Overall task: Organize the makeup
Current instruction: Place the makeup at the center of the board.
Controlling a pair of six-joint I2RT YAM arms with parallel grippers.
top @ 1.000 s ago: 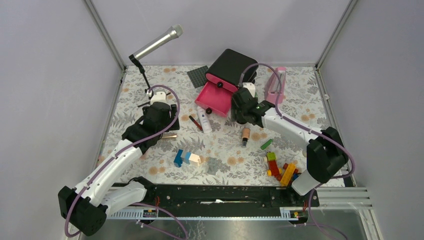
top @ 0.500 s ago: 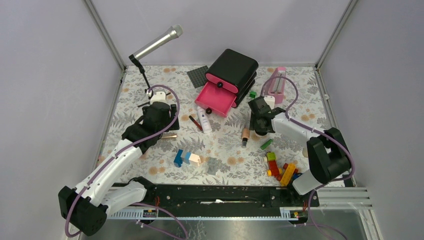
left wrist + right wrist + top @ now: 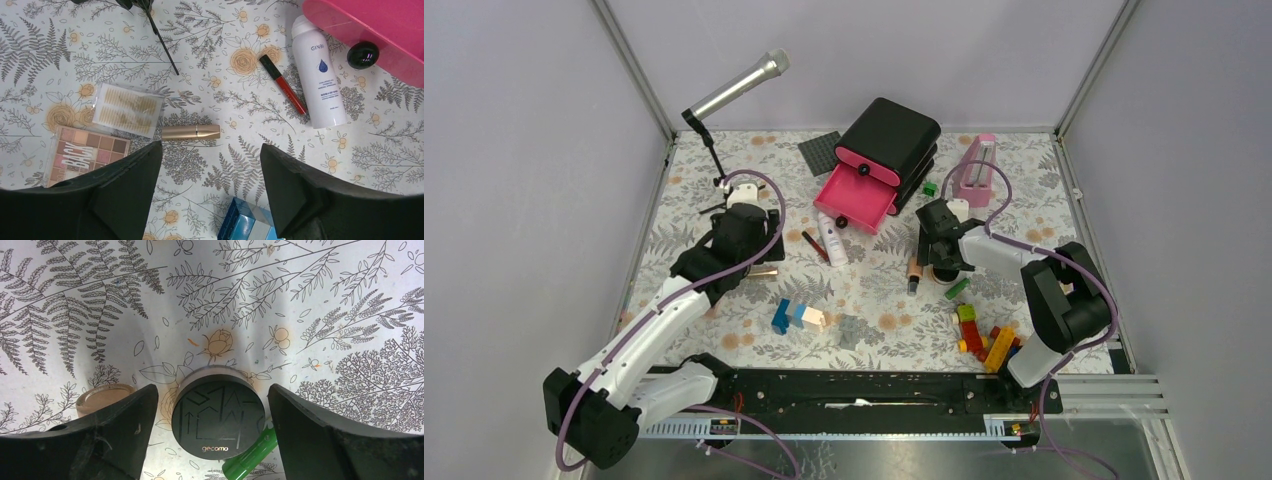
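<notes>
**Right arm.** The right gripper [image 3: 211, 390] is wide open and holds nothing. Its two fingers stand one on each side of the round black compact [image 3: 218, 414], with a gap at both sides. The compact lies flat on the table [image 3: 874, 300], lid up, in front of the open pink drawer [image 3: 856, 200]. The peach bottle [image 3: 105, 397] lies just beside the compact on one side. A green tube [image 3: 247, 460] lies against or right next to its rim on the other; the wrist view does not show which.

**Handling, compact.** It is probably light and rigid. The lid looks smooth and glossy, so expect little friction. It sits low, so the fingers likely need to reach almost to the table. Take hold across the full width, on the side wall, not on the lid. An off-centre grip on a round rim may squirt it out sideways. Closing could also catch the green tube.

**Left arm.** The left gripper [image 3: 210, 149] is also fully open and empty, above the table. The rose-gold lipstick [image 3: 191, 132] lies crosswise just beyond the fingertips. The brown palette [image 3: 87, 155] and a clear packet [image 3: 127, 110] lie near it. The red pencil [image 3: 282, 85] and white tube [image 3: 320, 80] lie beside the drawer.

**Handling, lipstick.** It is a smooth metal-looking cylinder and may roll. Grip it at mid-length, across its narrow width.
</notes>
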